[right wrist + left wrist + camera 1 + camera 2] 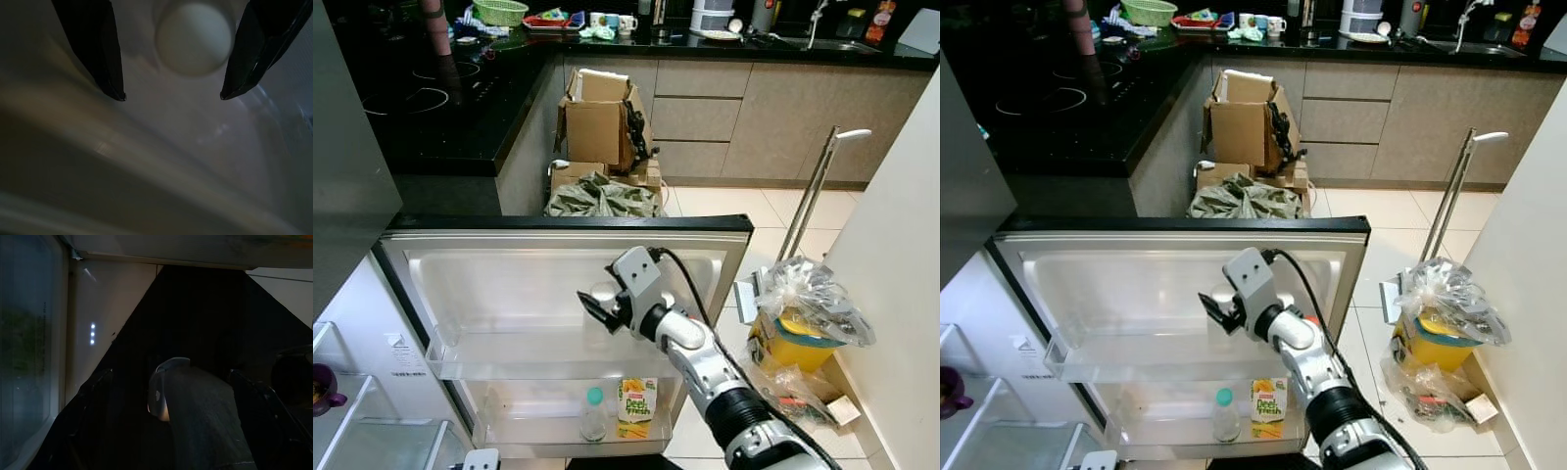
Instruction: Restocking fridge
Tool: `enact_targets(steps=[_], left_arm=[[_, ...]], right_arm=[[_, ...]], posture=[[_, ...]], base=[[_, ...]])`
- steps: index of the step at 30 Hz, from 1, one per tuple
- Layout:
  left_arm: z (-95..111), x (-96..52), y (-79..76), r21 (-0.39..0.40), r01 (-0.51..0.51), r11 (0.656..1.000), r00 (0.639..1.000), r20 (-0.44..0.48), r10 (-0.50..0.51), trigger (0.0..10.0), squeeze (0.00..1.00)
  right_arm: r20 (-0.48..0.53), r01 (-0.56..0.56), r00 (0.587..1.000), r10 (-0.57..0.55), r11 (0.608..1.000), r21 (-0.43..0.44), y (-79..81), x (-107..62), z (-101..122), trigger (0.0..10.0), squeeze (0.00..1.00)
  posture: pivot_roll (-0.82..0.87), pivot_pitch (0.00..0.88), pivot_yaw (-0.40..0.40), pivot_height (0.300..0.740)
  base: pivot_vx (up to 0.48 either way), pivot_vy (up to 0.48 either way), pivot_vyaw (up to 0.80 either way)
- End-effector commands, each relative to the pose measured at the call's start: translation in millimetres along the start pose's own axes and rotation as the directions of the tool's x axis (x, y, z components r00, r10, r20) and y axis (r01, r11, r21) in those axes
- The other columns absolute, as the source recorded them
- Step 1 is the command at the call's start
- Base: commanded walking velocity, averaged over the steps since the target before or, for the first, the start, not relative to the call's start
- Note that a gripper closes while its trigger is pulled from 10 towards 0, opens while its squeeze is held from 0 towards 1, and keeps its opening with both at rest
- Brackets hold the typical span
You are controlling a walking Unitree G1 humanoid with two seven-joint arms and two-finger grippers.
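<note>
The fridge door stands swung open toward me, with two clear shelves. At the upper door shelf my right gripper is open, its black fingers on either side of a bottle's white cap. The cap lies a little beyond the fingertips and is not touched. On the lower door shelf stand a clear bottle with a teal cap and a juice carton. My left gripper hangs in the dark, fingers apart, holding nothing.
Cardboard boxes and a crumpled green bag sit behind the door. A yellow bin with a plastic bag and a long-handled dustpan stand at the right. The black counter is at the left, and a purple item sits inside the fridge.
</note>
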State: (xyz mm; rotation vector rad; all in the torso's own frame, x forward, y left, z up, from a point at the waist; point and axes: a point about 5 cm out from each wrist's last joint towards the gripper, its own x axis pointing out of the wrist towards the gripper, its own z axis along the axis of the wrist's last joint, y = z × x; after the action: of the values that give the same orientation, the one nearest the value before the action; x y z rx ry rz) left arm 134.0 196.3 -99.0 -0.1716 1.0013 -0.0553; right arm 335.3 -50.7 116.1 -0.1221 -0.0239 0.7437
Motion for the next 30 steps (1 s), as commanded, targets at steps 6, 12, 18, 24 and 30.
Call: enact_targets(steps=[6, 12, 18, 24, 30], left_arm=[[-1.3, 2.0, -7.7, 0.009, 0.021, 1.0, 1.0, -0.008, -0.021, 10.0, 0.0], [-0.8, 2.7, -9.4, 0.017, 0.026, 1.0, 1.0, -0.012, -0.026, 10.0, 0.0], [1.7, 4.0, -11.9, 0.018, 0.031, 0.999, 0.999, -0.007, -0.031, 10.0, 0.0], [0.4, 3.9, -12.3, 0.022, 0.033, 0.999, 0.999, -0.013, -0.033, 10.0, 0.0], [-0.9, 4.0, -13.7, 0.025, 0.037, 0.999, 0.999, -0.02, -0.037, 10.0, 0.0]], right_arm=[[0.095, -0.083, 0.992, 0.082, 0.997, 0.007, -15.5, -5.6, 30.3, 10.0, 0.0], [0.12, -0.199, 0.973, 0.195, 0.98, 0.022, -17.6, -17.2, 39.1, 10.0, 0.0], [0.212, -0.357, 0.919, 0.332, 0.93, 0.091, -25.0, -48.1, 50.3, 10.0, 0.0], [0.21, -0.53, 0.842, 0.498, 0.836, 0.141, -18.8, -84.4, 42.1, 10.0, 0.0], [0.112, -0.595, 0.802, 0.587, 0.766, 0.242, -15.4, -118.2, 10.4, 10.0, 0.0]], posture=[[-0.1, 0.009, -0.051, 0.74], [-0.11, 0.0, -0.054, 0.74], [-0.1, 0.0, -0.059, 0.74], [-0.11, 0.0, -0.06, 0.74], [-0.11, 0.0, -0.065, 0.74]], base=[[0.0, 0.0, 0.0], [0.0, 0.0, 0.0], [0.0, 0.0, 0.0], [0.0, 0.0, 0.0], [0.0, 0.0, 0.0]])
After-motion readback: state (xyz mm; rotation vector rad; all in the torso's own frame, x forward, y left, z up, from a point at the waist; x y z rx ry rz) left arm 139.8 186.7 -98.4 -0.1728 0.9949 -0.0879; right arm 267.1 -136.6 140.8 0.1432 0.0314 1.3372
